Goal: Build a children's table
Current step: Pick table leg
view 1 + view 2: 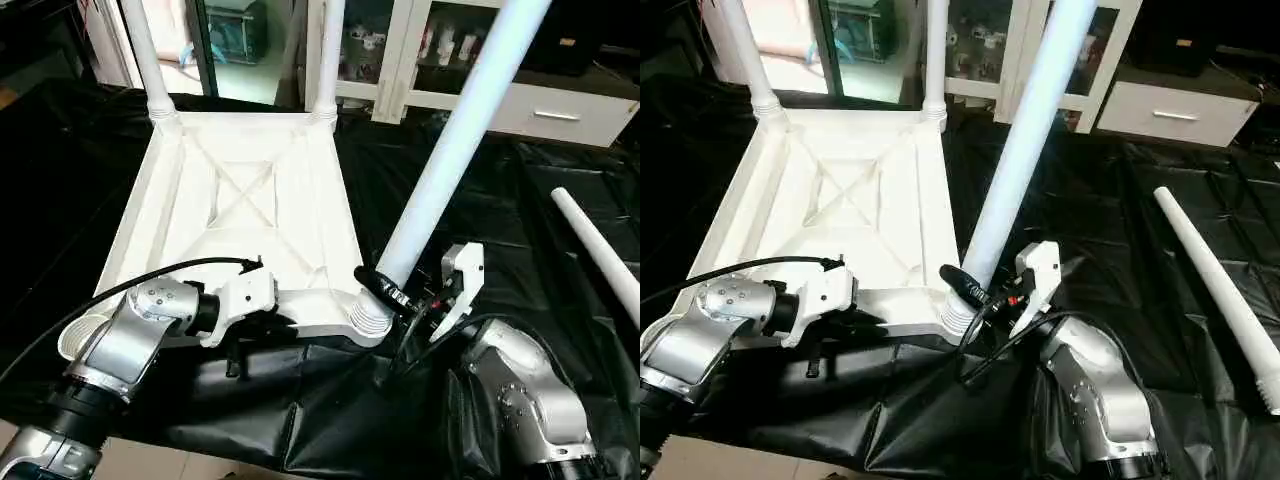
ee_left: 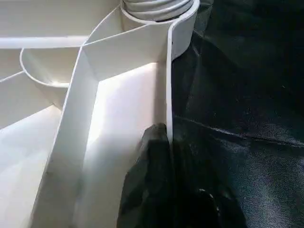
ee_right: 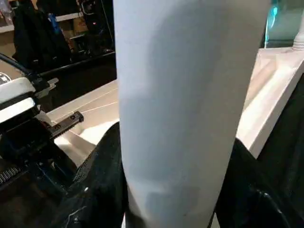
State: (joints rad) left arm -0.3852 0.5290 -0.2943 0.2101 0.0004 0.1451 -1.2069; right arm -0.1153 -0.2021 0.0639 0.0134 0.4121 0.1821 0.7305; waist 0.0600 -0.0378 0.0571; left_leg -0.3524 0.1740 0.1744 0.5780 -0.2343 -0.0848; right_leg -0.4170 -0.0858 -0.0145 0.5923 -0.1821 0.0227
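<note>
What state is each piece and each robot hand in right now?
Table top: upside down, ribs facing up.
Two far legs: standing in their sockets.
Third leg: tilted at the near corner socket.
Fourth leg: lying loose on the black sheet.
Left end effector: shut on the top's rim.
Right end effector: gripping the third leg.

White glass-door cabinets behind a black-sheeted work table.

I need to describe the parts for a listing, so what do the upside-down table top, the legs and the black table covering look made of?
Table top: likely moulded plastic, matte white; thin X-ribs and rounded sockets suggest it.
Legs, such as the loose leg: smooth white tubes, probably plastic; ridged rings at the socket end.
Black sheet: thin plastic film, glossy, creased and wrinkled.
</note>
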